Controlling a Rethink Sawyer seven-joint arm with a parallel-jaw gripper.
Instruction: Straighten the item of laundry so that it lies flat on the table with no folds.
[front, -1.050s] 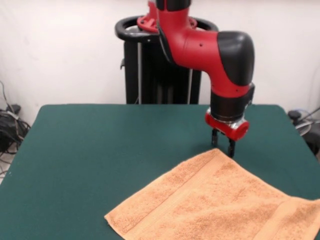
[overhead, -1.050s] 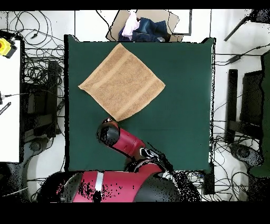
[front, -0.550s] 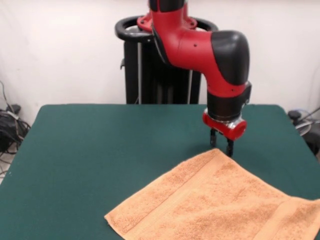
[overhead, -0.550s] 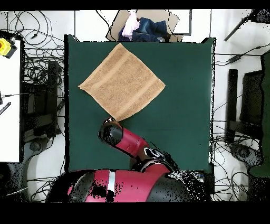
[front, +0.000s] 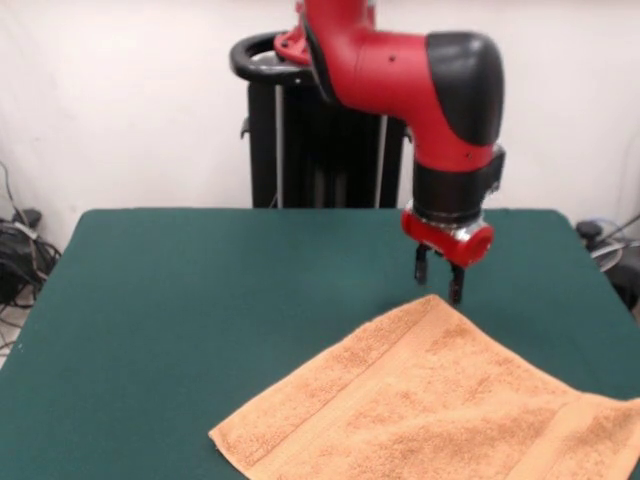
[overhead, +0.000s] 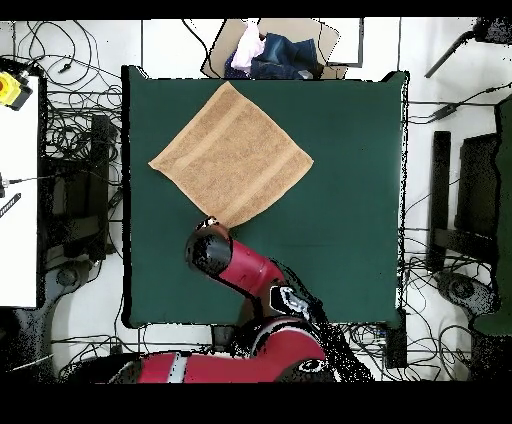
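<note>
gripper has lifted off the towel corner since a second ago, fingers apart and holding nothing. towel sits lower right of front view on the table, spread flat, no folds visible; looks done.

Front view: towel is cut off by the lower and right frame edges, so its near corner and right corner are not visible; the table likewise runs out of frame at the bottom, and the arm is cut off at the top edge. Overhead view: gripper is hidden beneath the arm's black wrist housing, which also covers the towel corner nearest it, at lower centre-left of the frame. Whether the fingertips touch the towel corner cannot be told from either view.
</note>
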